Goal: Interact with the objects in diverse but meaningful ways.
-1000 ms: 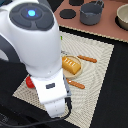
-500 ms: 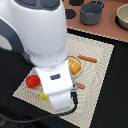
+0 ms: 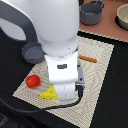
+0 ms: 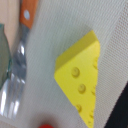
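A yellow cheese wedge [image 3: 49,92] lies on the woven placemat [image 3: 100,65], and it fills the middle of the wrist view [image 4: 80,75]. A red tomato [image 3: 33,81] sits beside it toward the exterior view's left, and a sliver of it shows in the wrist view [image 4: 47,125]. My gripper [image 3: 67,93] hangs low over the mat just to the exterior view's right of the cheese. Its fingers are hidden in the exterior view. The bread loaf is hidden behind my arm.
An orange-handled fork [image 4: 20,55] lies next to the cheese. Another orange-handled utensil [image 3: 88,59] lies on the mat. A dark round dish [image 3: 31,52] sits at the mat's far left. A grey pot [image 3: 93,12] and a bowl [image 3: 122,17] stand at the back.
My arm has swung toward the exterior view's right and higher over the mat, and it now covers the bread loaf. The tomato and the cheese have not moved.
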Tool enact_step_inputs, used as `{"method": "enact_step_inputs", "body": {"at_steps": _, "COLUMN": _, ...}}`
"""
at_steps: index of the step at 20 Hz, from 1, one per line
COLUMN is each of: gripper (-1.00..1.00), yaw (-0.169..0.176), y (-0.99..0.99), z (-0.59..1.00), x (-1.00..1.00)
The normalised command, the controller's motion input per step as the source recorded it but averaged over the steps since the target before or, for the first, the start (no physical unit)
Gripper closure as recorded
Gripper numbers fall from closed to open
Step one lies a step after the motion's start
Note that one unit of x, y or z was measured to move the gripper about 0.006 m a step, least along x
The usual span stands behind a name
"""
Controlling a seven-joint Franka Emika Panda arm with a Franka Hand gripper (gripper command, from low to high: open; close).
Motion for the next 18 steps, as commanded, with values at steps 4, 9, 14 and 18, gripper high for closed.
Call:
{"method": "enact_step_inputs", "body": {"at_steps": 4, "gripper": -1.0, "yaw": -0.115, "y": 0.58, "z": 0.42, "x": 0.28}}
{"method": "enact_step_inputs", "body": {"at_steps": 9, "gripper": -1.0, "yaw": -0.023, "y": 0.51, "z": 0.23, "x": 0.14}}
{"method": "enact_step_inputs", "body": {"at_steps": 14, "gripper": -1.0, "yaw": 0.006, "y": 0.47, "z": 0.01, "x": 0.01}}
{"method": "enact_step_inputs", "body": {"at_steps": 18, "gripper": -1.0, "yaw": 0.004, "y": 0.49, "z": 0.0, "x": 0.0}}
